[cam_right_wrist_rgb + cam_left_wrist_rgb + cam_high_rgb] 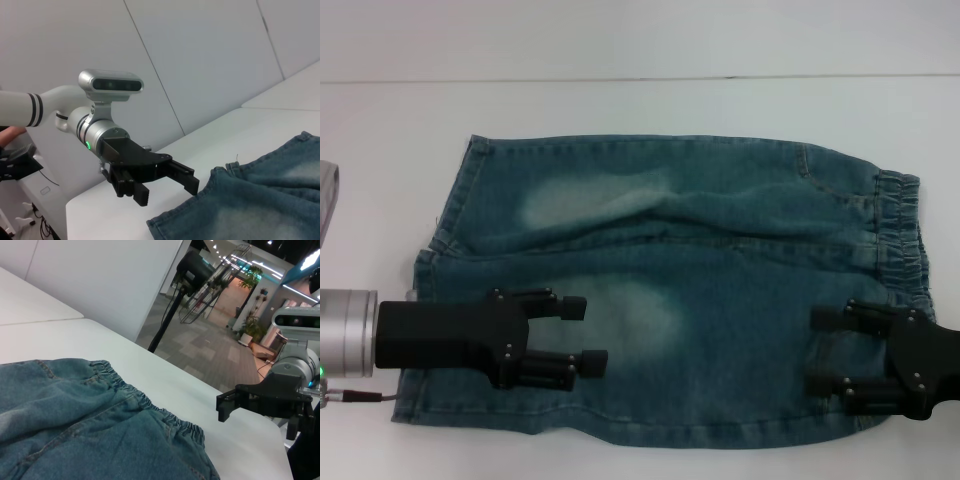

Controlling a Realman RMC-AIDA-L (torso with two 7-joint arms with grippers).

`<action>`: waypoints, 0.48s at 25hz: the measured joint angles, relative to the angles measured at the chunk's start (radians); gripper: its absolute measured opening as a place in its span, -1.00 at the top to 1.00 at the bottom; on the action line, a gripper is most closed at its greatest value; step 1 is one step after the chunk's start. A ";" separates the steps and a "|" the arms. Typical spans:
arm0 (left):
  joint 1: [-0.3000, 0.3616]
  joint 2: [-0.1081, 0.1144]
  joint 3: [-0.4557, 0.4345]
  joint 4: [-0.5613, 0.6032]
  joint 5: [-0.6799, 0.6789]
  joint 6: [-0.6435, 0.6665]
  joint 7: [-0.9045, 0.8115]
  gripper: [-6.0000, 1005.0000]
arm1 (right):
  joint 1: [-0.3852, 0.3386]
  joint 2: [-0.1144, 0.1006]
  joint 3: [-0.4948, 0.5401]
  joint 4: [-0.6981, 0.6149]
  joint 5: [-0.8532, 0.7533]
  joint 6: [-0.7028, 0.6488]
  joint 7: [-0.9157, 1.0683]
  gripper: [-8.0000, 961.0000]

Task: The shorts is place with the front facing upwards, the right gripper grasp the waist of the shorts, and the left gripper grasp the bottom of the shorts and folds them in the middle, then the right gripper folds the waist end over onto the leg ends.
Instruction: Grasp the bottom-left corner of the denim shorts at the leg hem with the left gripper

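Blue denim shorts (700, 290) lie flat and spread on the white table (640, 110), front up. The elastic waist (900, 230) is at the right and the leg ends (430, 290) at the left. My left gripper (585, 335) hovers open over the near leg, fingers pointing right, with nothing in it; the right wrist view shows the left gripper (167, 192) open beside the leg hem (200, 220). My right gripper (818, 350) is open over the near waist corner, fingers pointing left. In the left wrist view the right gripper (256, 423) sits beyond the gathered waistband (150, 402).
A grey object (328, 195) pokes in at the table's left edge. A seam line (640, 79) crosses the table behind the shorts. Beyond the right table edge (200, 377) the floor drops away, with a black stand (172, 305) there.
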 joint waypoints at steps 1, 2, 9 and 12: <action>0.000 0.000 0.000 0.000 0.000 0.001 0.000 -0.76 | 0.000 0.000 0.000 0.000 0.000 0.001 0.000 -0.97; 0.000 0.000 0.000 0.000 0.000 0.003 0.000 -0.76 | 0.000 0.000 0.000 0.000 0.000 0.002 0.000 -0.97; 0.004 0.000 0.000 0.002 0.000 0.017 0.000 -0.76 | -0.001 0.000 0.000 0.000 0.000 0.004 0.000 -0.96; 0.021 0.004 -0.024 0.027 0.002 0.067 -0.001 -0.76 | 0.000 0.000 0.000 -0.001 0.000 0.005 0.001 -0.96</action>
